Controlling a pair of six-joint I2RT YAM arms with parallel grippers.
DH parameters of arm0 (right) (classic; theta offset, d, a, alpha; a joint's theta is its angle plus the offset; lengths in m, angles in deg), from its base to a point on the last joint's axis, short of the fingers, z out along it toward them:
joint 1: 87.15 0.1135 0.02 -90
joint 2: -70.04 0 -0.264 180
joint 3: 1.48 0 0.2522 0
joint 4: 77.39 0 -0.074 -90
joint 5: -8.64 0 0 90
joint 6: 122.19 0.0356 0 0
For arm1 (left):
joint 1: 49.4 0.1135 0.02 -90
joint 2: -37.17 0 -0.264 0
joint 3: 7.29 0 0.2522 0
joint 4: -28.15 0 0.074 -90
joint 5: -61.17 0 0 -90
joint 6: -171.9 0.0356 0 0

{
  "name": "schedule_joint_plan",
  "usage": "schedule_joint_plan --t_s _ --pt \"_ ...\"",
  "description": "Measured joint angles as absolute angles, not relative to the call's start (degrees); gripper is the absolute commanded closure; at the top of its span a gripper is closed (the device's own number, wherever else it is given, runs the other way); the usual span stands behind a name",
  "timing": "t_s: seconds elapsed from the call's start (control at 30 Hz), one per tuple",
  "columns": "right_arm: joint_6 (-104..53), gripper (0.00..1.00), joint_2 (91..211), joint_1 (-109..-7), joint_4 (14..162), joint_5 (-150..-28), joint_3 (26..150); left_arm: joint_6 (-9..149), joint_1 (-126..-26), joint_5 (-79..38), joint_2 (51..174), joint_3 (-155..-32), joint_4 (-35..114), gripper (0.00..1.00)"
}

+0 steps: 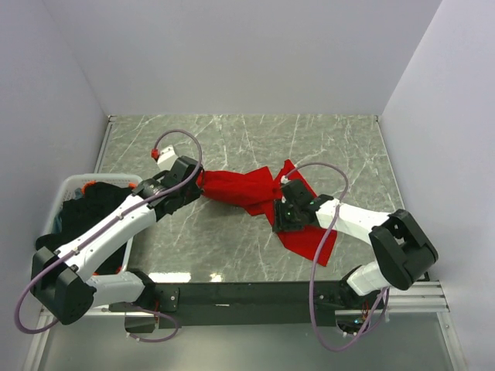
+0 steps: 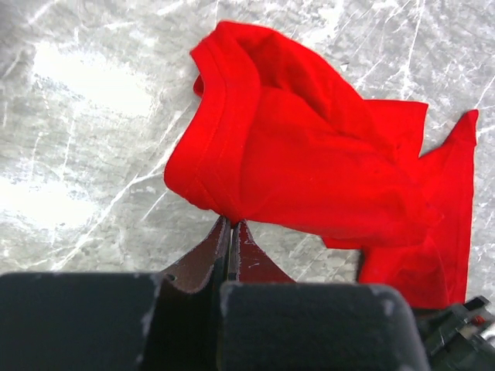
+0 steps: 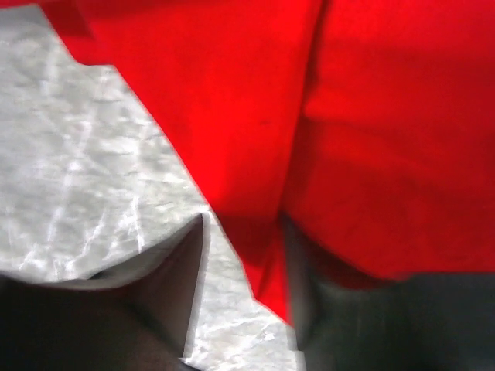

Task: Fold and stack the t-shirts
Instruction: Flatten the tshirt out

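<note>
A red t-shirt (image 1: pixel 240 189) is strung between two claws on the bench (image 1: pixel 232 139)

At the left, black t-shirts (image 1: pixel 100 205) are heaped in the white basket (image 1: pixel 77 179). The left claw (image 2: pixel 232 228) is clamped tight on a hemmed edge of the red t-shirt, which is bunched and twisted across the bench's middle. At the right, the right claw (image 3: pixel 244 224) is spread apart, with a fold of red cloth between its fingers, apparently not pinched. The cloth is judged light, limp and not slippery. It is best taken at hems or shoulder seams so that it can be pulled flat
</note>
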State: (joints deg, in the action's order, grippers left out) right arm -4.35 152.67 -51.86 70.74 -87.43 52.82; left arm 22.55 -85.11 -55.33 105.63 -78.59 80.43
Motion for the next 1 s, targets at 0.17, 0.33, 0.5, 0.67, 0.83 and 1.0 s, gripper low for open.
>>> schedule_joint_plan --t_s 0.17,0.33,0.5,0.67,0.83,1.0 --pt "-5.03 1.0 152.91 -51.38 68.4 -83.54 53.1 23.79 -84.96 -56.97 105.72 -83.69 84.67 0.99" --pt "-4.03 1.0 142.31 -51.49 58.78 -73.9 53.78 24.04 -84.52 -61.74 106.11 -93.61 93.33 0.99" --pt "-3.0 1.0 127.99 -51.75 51.31 -69.55 56.88 24.25 -84.45 -65.48 101.63 -99.9 99.27 0.98" --pt "-3.24 1.0 121.35 -52.28 45.78 -69.0 60.97 24.06 -84.47 -66.57 94.9 -102.7 105.68 0.98" --pt "-4.88 1.0 120.41 -53.41 41.71 -69.42 67.42 24.1 -84.47 -68.43 93.55 -110.55 110.99 0.96" --pt "-6.8 1.0 121.19 -54.62 40.53 -70.57 73.36 27.47 -84.47 -69.74 91.64 -112.73 109.28 0.93"
